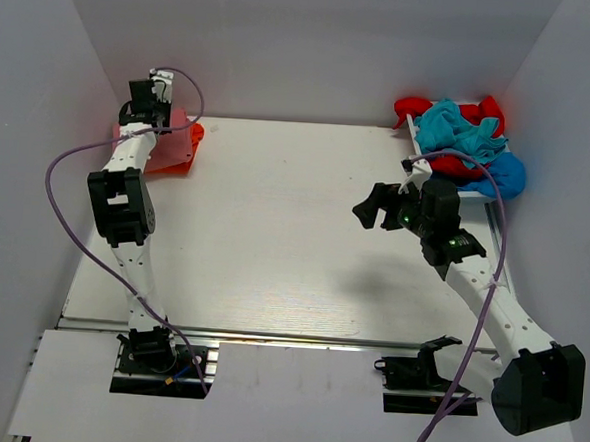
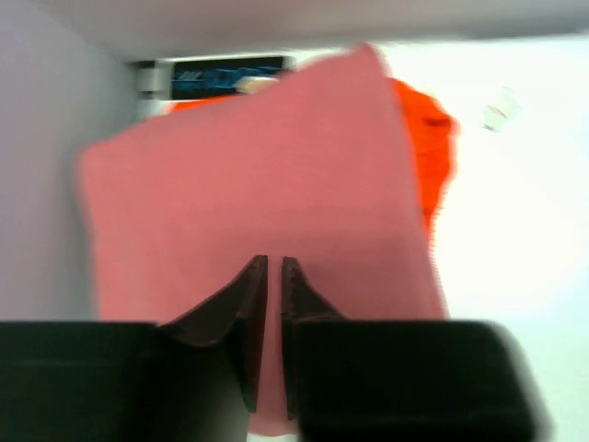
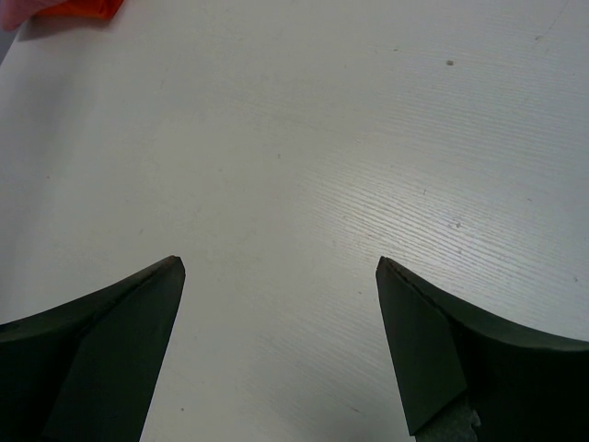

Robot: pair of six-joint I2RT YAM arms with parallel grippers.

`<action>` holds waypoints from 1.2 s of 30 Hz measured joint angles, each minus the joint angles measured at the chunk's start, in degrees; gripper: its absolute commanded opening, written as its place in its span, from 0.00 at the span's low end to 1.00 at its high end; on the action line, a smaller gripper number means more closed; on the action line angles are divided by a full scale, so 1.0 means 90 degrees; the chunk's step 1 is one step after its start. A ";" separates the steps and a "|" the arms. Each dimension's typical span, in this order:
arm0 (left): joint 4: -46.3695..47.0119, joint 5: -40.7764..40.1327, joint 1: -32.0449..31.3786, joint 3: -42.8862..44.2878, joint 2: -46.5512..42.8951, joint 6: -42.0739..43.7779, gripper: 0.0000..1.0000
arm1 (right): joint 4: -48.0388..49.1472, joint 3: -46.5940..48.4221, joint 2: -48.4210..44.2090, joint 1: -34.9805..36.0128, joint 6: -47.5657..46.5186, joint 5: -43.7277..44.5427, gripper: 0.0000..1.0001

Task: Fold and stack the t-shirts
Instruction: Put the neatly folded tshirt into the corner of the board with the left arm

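Once done stacking pink t-shirt (image 2: 248, 175) on orange t-shirt (image 2: 425, 152) with left gripper (image 2: 274, 262) nearly shut, hold unclear, send wide-open, empty right gripper (image 3: 279, 264) to crumpled t-shirts (image 1: 458, 139).

Folded pink shirt (image 2: 248, 184) flat atop orange shirt (image 2: 425, 157), far-left corner, red shirt (image 1: 414, 110), teal shirt (image 1: 459, 131), blue shirt (image 1: 506, 176) crumpled together, far right.

At your counter's (image 1: 274, 240) far left corner, a folded shirt (image 2: 248, 184) lies on a second shirt (image 1: 184, 159), with the left gripper (image 2: 274, 261) above them. A heap of loose shirts (image 1: 460, 141) sits at the far right corner, with the right gripper (image 3: 281, 262) before it.
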 measured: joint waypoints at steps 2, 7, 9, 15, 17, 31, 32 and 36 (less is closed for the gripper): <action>-0.0029 0.0544 0.0000 -0.0165 0.0000 -0.0007 0.12 | 0.0002 -0.0034 0.0002 -0.0002 0.0000 0.0000 0.90; -0.0272 0.1778 -0.0002 -0.0750 0.0022 0.0063 0.00 | 0.0049 -0.0046 0.0041 -0.0002 0.0000 0.0000 0.90; -0.0403 0.1923 -0.0012 -0.0792 0.0107 0.0085 0.00 | 0.0078 -0.0051 0.0051 -0.0002 0.0002 0.0000 0.90; -0.0750 0.2225 -0.0039 -0.0505 0.0639 0.0221 0.00 | 0.0187 -0.0151 0.0104 -0.0002 0.0000 -0.0002 0.90; -0.0818 0.2358 -0.0044 -0.0440 0.0743 0.0272 0.00 | 0.0211 -0.0153 0.0117 -0.0002 0.0000 -0.0002 0.90; -0.1549 0.2868 -0.0066 0.0311 0.0634 0.0134 0.70 | 0.0374 -0.0158 0.0029 -0.0002 0.0000 -0.0272 0.90; -0.1564 0.2951 -0.0083 0.0330 0.0478 0.0051 0.86 | 0.0500 -0.0202 -0.0017 -0.0002 0.0010 -0.0321 0.90; -0.1588 0.3293 -0.0151 0.0311 -0.0440 -0.0469 1.00 | 0.0838 -0.0476 -0.0226 -0.0002 0.0090 -0.0495 0.90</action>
